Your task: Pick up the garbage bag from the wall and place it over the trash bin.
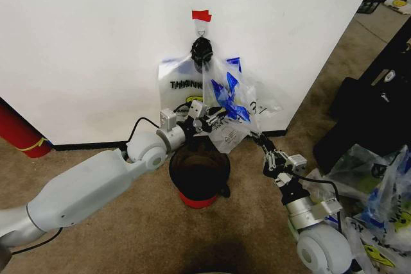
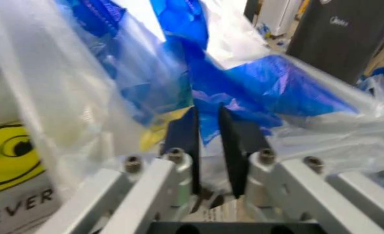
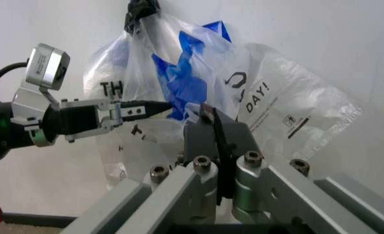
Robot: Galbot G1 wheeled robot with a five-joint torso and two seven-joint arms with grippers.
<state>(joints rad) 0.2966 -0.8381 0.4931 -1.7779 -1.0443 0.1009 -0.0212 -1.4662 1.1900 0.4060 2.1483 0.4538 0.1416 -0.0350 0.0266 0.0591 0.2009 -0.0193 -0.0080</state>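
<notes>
The garbage bag [image 1: 228,91], crinkly clear plastic with blue patches, hangs from a black knot [image 1: 201,49] on a hook on the white wall [image 1: 96,30], under red tape. My left gripper [image 1: 212,117] reaches in from the left, its fingers [image 2: 185,141] still slightly open at the bag's [image 2: 276,83] blue middle. My right gripper [image 1: 257,136] comes up from the right and is shut on the bag's [image 3: 185,83] lower edge, pulling it away from the wall. The right wrist view also shows the left gripper [image 3: 159,104]. The black trash bin [image 1: 174,170] with a red base stands directly below, its mouth open.
A flat clear bag printed "THANK" [image 1: 176,85] hangs behind on the same hook. A big red cylinder [image 1: 19,133] leans at the far left. Heaped printed bags [image 1: 385,203] and dark furniture [image 1: 372,107] crowd the right. Brown carpet lies in front of the bin.
</notes>
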